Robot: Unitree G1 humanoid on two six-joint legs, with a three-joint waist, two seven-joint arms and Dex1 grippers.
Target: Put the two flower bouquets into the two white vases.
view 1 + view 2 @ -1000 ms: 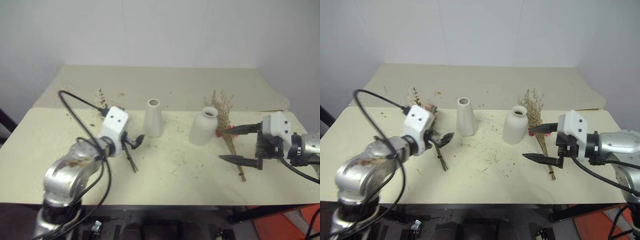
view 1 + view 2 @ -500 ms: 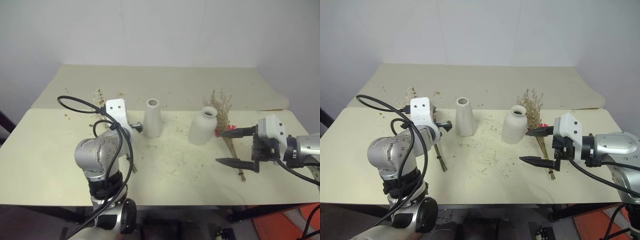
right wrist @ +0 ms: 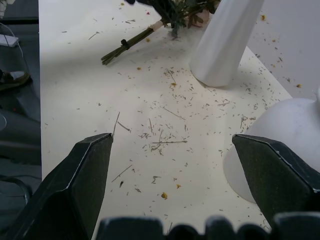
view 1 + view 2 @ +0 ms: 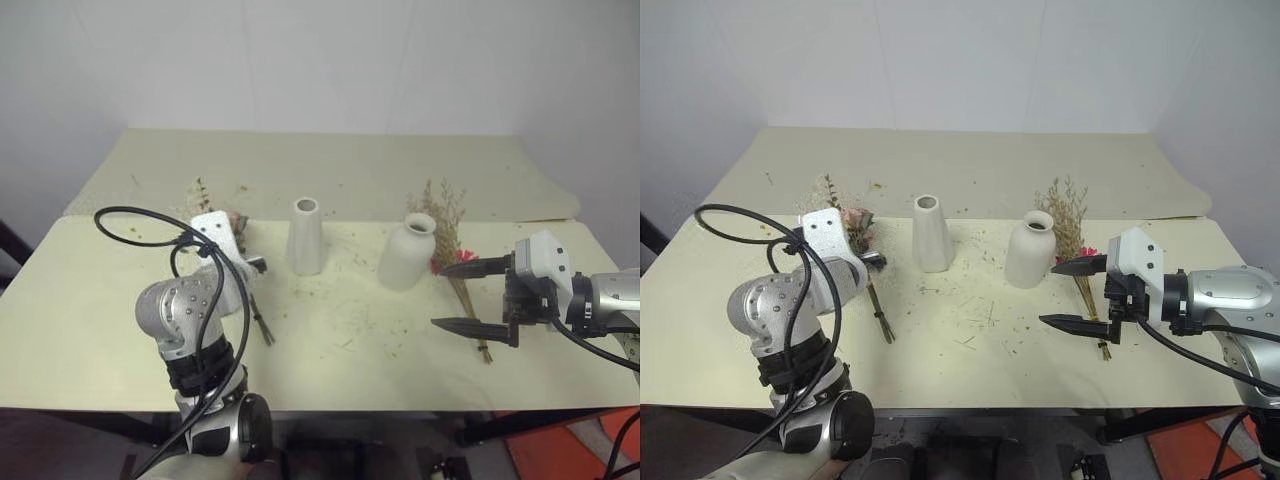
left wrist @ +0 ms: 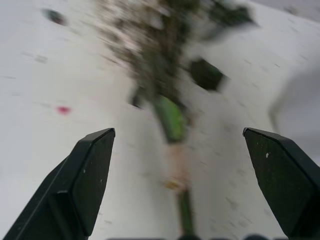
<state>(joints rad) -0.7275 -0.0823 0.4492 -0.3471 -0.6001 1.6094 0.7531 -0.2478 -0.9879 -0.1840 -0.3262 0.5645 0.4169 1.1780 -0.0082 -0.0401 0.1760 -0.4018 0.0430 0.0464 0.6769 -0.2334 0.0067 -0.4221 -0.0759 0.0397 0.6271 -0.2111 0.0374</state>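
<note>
Black left gripper [image 5: 180, 165] spread wide, straddling the stems of the rose bouquet [image 4: 862, 250], poised as if to pinch low where the bundle is bound. Lying flat toward the table's [image 4: 970, 175] left edge, beside the cone vase [image 4: 931, 233]. Right gripper [image 4: 1072, 295] likewise agape, empty, above the dried bouquet [image 4: 1072, 235] lying just right of the round vase [image 4: 1030, 250], toward the right edge. Both vases upright, empty.

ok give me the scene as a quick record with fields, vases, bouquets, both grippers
tall vase: upright, empty
round vase: upright, empty
rose bouquet: flat on the table, left of the tall vase
dried bouquet: flat on the table, right of the round vase
left gripper: jaws open over the rose bouquet
right gripper: jaws open, beside the dried bouquet
</note>
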